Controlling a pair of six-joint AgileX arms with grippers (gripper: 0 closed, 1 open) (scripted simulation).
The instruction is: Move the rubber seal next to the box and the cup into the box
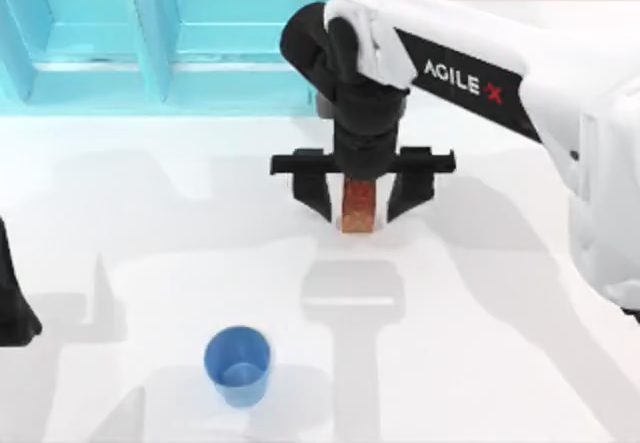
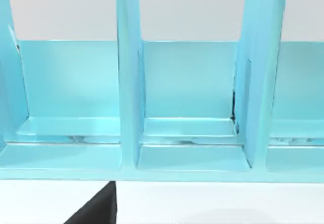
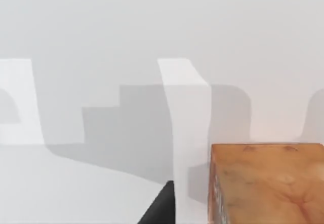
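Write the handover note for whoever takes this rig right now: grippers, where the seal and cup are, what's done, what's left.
Right gripper: over mid-table in front of the box, fingers open and straddling the rubber seal; no grip closed on it yet.
Left gripper: parked at the table's left edge.
Rubber seal: upright on the table, a short way in front of the teal box, between the right fingers.
Cup: upright near the front of the table, left of the seal, untouched.
Done: nothing placed yet.
Left: set the seal beside the box, then put the cup into a box compartment.
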